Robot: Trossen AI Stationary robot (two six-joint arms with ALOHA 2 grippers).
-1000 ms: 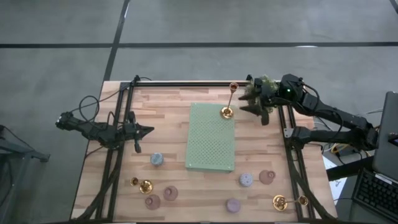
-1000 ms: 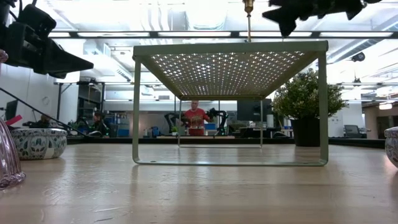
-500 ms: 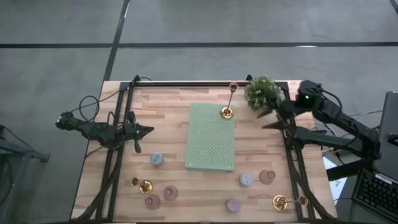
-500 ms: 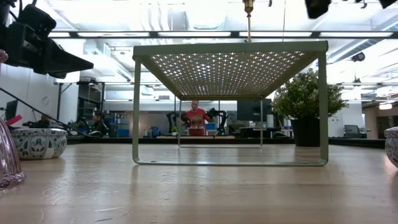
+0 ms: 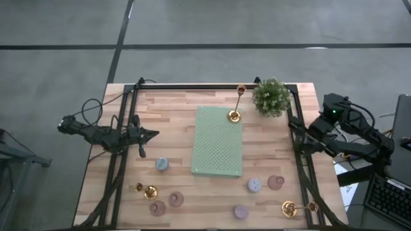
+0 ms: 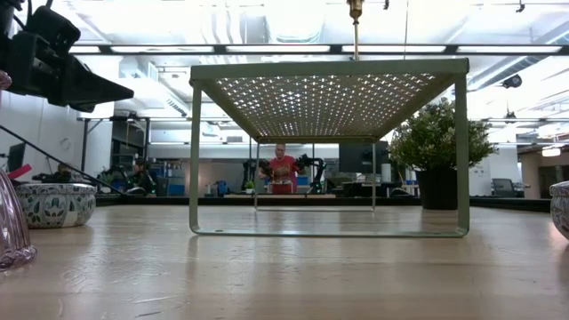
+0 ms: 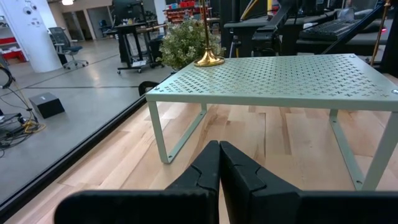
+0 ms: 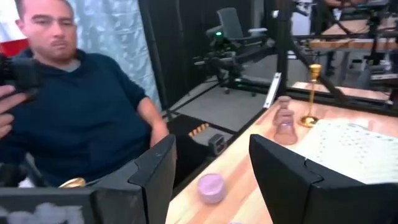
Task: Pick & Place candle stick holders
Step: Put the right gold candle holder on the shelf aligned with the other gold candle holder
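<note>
At right edge of the high view, the right gripper (image 5: 300, 128) now sits over the table's right rail, withdrawn from the upper-centre spot beside the plant (image 5: 270, 97) where it was a second ago; the plant is uncovered again. Fingers apart, nothing between them. In the low view the arm has left the top right of the frame.

Tall gold holder (image 5: 236, 106) unchanged: upright on the upper right corner of the green stand (image 5: 218, 142), well left of the right gripper, plant between them.

Left gripper (image 5: 153, 134) unchanged at mid-left, fingers (image 7: 205, 169) pressed together, empty, aimed at the stand.

Other holders unmoved along the bottom of the high view: blue-grey cup (image 5: 162, 164), gold pair (image 5: 146, 190), pink cups (image 5: 166, 203), lavender cup (image 5: 241, 210), grey cup (image 5: 254, 185), pink cup (image 5: 275, 182), gold pair at lower right (image 5: 297, 207).
</note>
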